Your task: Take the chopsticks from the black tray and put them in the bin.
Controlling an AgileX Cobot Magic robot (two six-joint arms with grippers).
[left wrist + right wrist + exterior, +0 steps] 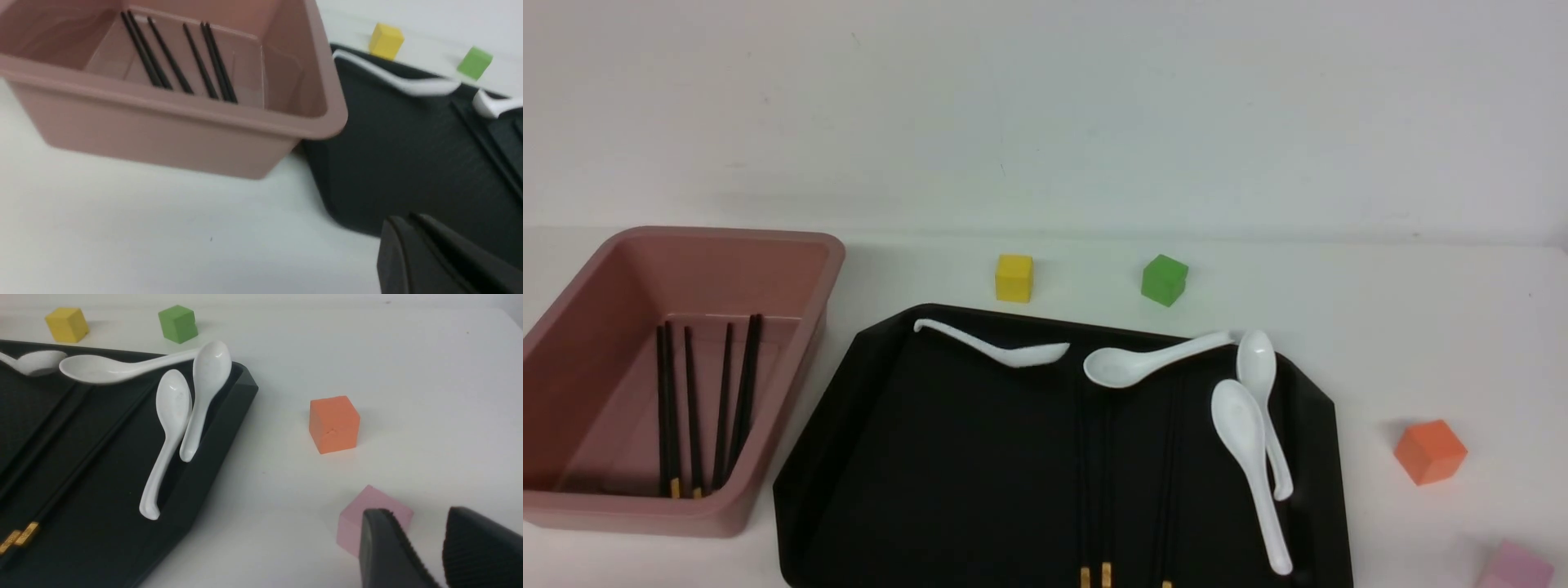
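Note:
The black tray (849, 425) lies in the middle of the table. Black chopsticks (1094, 490) with gold bands lie along its middle, their banded ends at the near edge; they also show in the right wrist view (24, 533). The pink bin (727, 237) stands left of the tray and holds several chopsticks (694, 408), also seen in the left wrist view (171, 61). My left gripper (402, 220) is shut and empty, by the tray's near left corner. My right gripper (421, 522) is open and empty, over the table by a pink cube. Neither gripper shows in the front view.
White spoons lie at the tray's far and right sides (1005, 349) (1143, 363) (1245, 441). A yellow cube (1014, 278) and a green cube (1164, 279) sit behind the tray. An orange cube (1429, 451) and a pink cube (1515, 567) sit to its right.

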